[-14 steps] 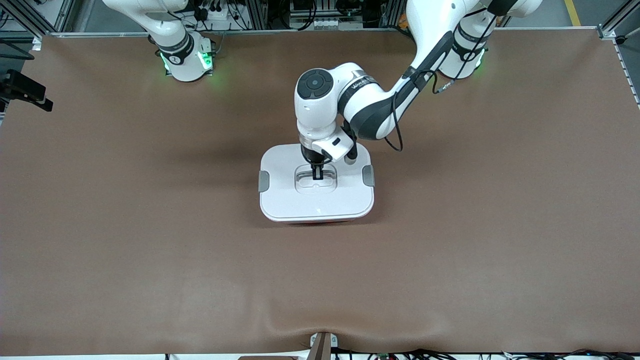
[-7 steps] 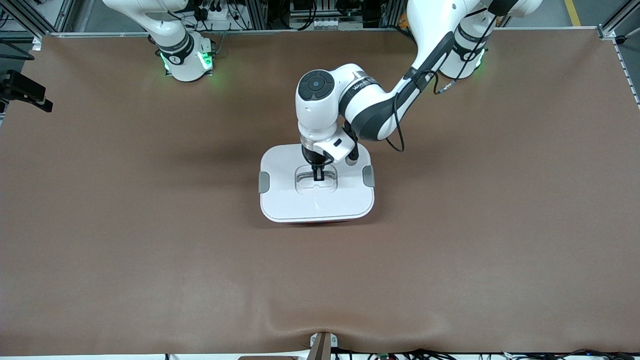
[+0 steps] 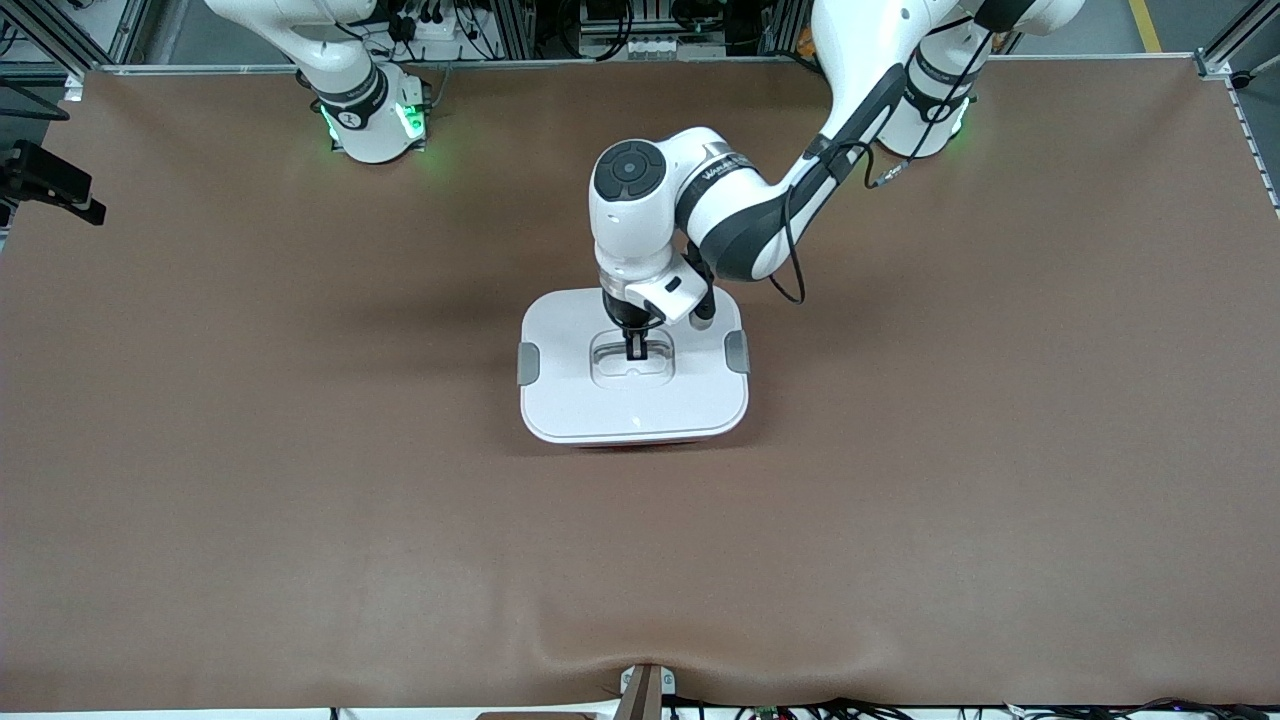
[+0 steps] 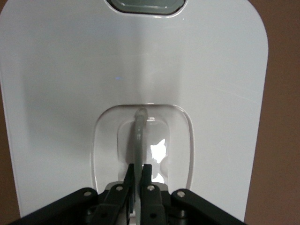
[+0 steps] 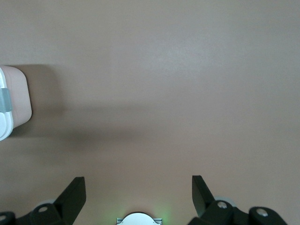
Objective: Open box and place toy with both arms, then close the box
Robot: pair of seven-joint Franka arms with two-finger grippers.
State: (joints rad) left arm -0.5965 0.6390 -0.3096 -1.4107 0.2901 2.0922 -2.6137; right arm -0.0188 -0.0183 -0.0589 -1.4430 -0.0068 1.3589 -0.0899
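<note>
Two grey side clips, one (image 3: 528,362) toward the right arm's end and one (image 3: 736,352) toward the left arm's end, sit on the short edges of the white rounded plastic lid (image 3: 632,400) of the translucent pink rectangular box (image 3: 640,441). We see this box near the middle of the brown table (image 3: 300,520), with only a thin pink strip showing under the lid's edge nearest the front camera. The lid's long axis runs between the two arms' ends of the table.

In the lid's middle lies the recessed clear handle (image 4: 139,136). The left gripper (image 4: 139,171) stands directly over it, pointing straight down, fingers pinched tight on the handle's bar, so we judge any lift must go straight up.

We cannot see the pink plush toy; whether it is inside, we cannot tell.

Farther up, the left arm (image 3: 760,215) bends from its base over the box. The right gripper (image 5: 138,192) waits with fingers spread wide above bare table, holding nothing.
</note>
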